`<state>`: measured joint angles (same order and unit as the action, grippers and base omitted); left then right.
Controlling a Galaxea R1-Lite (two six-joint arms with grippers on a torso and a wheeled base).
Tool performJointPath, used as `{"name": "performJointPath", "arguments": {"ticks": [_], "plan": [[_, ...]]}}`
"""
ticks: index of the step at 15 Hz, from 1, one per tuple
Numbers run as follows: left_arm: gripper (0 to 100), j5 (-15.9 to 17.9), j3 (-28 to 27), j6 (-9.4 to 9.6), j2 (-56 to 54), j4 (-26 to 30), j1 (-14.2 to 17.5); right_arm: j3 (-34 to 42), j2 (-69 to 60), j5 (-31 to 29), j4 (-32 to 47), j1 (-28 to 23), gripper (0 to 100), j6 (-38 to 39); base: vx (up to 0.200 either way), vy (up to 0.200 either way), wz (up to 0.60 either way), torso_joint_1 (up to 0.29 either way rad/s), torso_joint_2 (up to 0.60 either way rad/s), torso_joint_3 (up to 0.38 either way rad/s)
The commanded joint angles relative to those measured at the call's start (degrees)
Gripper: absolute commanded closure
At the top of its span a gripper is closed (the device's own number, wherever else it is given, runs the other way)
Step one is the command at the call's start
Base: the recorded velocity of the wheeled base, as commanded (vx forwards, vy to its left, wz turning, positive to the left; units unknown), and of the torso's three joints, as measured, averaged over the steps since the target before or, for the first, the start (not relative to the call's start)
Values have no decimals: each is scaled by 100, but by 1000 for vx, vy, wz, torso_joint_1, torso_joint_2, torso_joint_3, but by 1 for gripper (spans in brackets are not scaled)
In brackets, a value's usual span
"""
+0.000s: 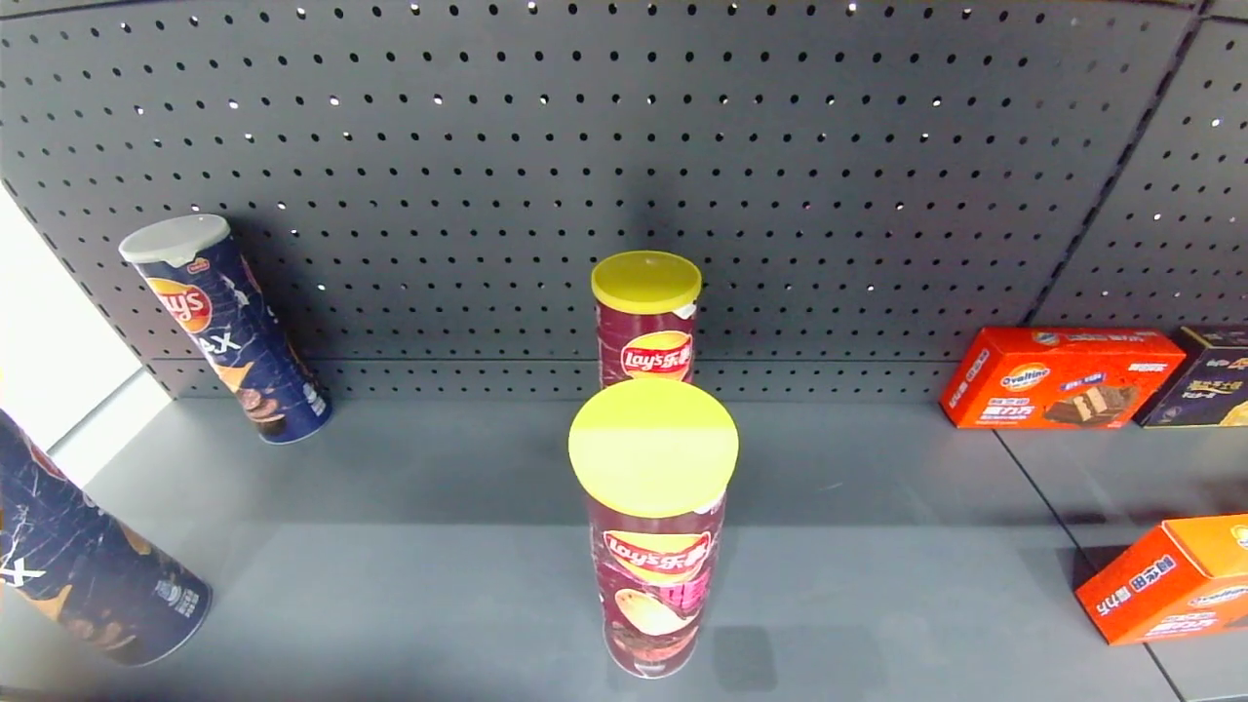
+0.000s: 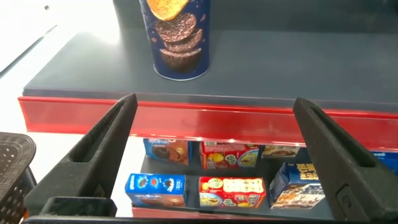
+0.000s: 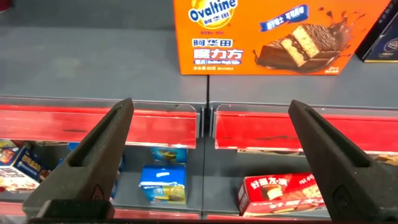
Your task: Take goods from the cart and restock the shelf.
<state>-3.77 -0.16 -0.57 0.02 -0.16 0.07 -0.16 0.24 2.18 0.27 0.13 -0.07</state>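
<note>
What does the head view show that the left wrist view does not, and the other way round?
Head view, not left wrist view: two maroon chip cans with yellow lids, the pegboard back panel and two orange snack boxes. Left wrist view, not head view: the left gripper with jaws open, the red shelf edge strip, small snack boxes below it and a dark basket. Both: the grey shelf and a dark blue chip can, probably the front-left one.

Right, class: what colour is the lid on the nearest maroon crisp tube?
The round plastic lid is yellow; head view.
</note>
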Motion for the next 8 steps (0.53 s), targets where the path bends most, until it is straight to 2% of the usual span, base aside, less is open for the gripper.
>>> {"name": "performJointPath", "arguments": {"ticks": [1,3,8], "plan": [[0,8,-2,-4,-2,-2,1,-2,11,2,0,4,0,-1,0,0,0,0,0,0],[0,8,-2,5,-2,-2,1,-2,11,2,0,4,0,7,0,200,0,0,2,5],[0,8,-2,5,-2,-2,1,-2,11,2,0,4,0,7,0,0,0,0,0,0]]}}
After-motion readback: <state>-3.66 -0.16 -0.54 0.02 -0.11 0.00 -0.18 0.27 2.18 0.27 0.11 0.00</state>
